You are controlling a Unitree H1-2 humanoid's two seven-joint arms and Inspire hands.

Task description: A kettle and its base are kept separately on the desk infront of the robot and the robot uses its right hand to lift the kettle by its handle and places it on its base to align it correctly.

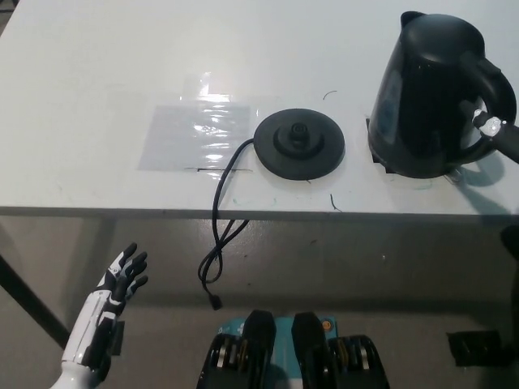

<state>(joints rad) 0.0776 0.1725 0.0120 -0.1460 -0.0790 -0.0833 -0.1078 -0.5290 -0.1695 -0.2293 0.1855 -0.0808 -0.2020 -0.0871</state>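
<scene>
standing upright on the white desk (97,97), at its right side, is the tall black plastic kettle (430,93), its looped handle (496,97) facing the right edge of the view. the round black kettle base (299,144) lies flat on the desk to the left of the kettle, apart from it, with a central raised connector. a black power cord (217,235) runs from the base's left side over the front edge of the desk and hangs down. a clear plastic sheet (196,134) lies flat just left of the base. the black right hand (496,134) enters from the right edge, a light-tipped finger reaching into the handle loop; most of the hand is out of frame, so its grip cannot be determined. the white left hand (113,292) hangs below the desk edge at lower left, fingers spread, holding nothing.
</scene>
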